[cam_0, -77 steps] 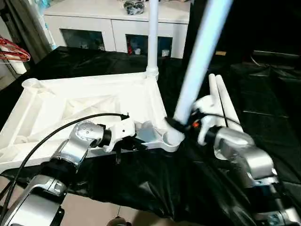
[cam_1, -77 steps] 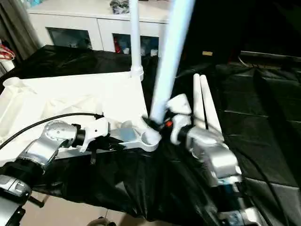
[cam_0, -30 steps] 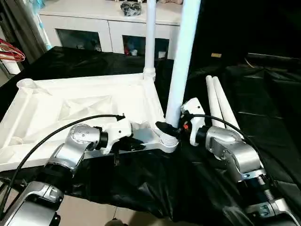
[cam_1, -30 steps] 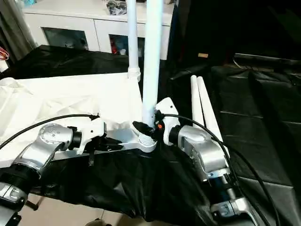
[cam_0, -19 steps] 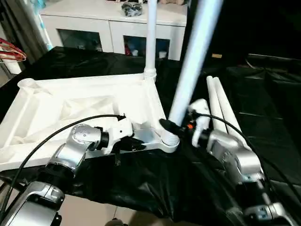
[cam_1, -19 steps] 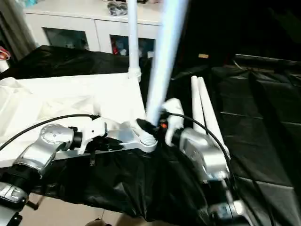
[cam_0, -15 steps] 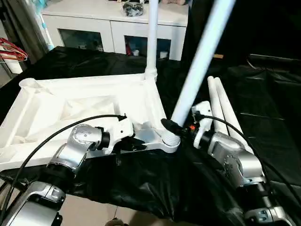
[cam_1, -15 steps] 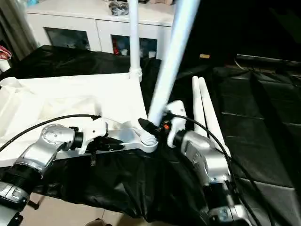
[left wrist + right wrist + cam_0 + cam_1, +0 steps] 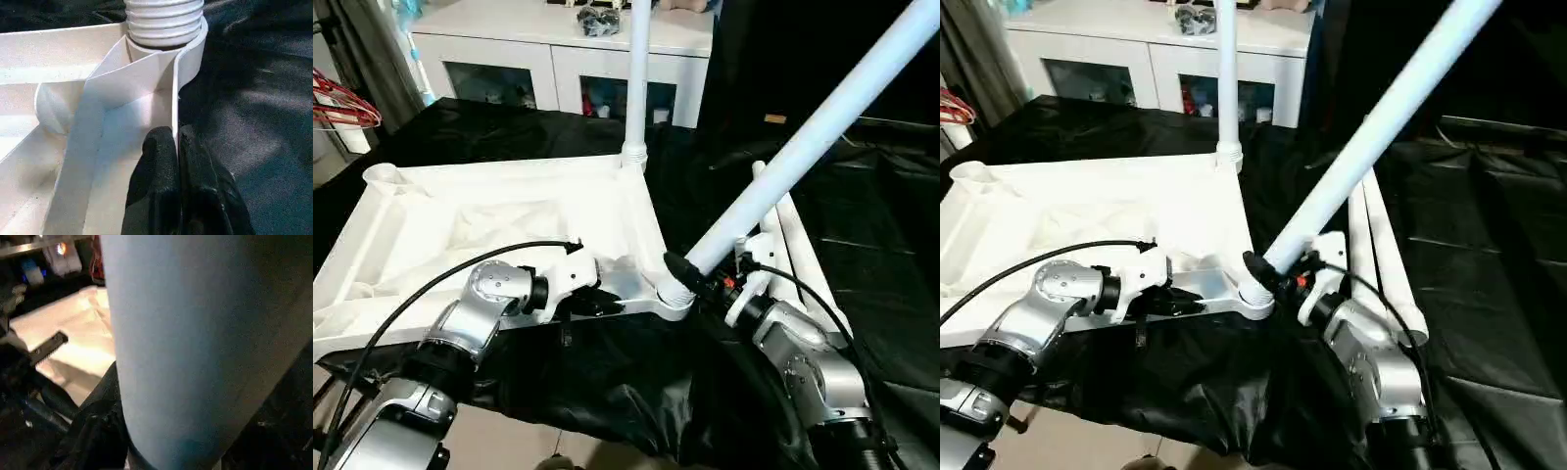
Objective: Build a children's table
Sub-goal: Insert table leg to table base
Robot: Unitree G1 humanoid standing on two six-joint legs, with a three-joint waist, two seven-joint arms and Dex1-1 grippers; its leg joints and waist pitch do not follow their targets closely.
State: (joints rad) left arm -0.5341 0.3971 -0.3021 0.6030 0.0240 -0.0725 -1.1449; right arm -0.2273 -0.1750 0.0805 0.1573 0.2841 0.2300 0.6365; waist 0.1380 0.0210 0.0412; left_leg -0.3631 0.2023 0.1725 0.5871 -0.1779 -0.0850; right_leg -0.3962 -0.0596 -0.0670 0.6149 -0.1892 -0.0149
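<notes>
Left eye view puts the upturned tabletop (image 9: 509, 220) at centre left on the black cloth, one leg (image 9: 634, 78) upright in its far corner socket, while the right gripper (image 9: 697, 277), clamped on a second leg (image 9: 803, 137), holds its foot in the near corner socket (image 9: 671, 294); its long axis leans toward the upper right. Left wrist view shows the left gripper (image 9: 177, 147) pinching the tabletop's rim, probably steadying it

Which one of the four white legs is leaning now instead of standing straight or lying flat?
The long white tubular leg held by the right gripper, slanting from the near corner socket.
</notes>
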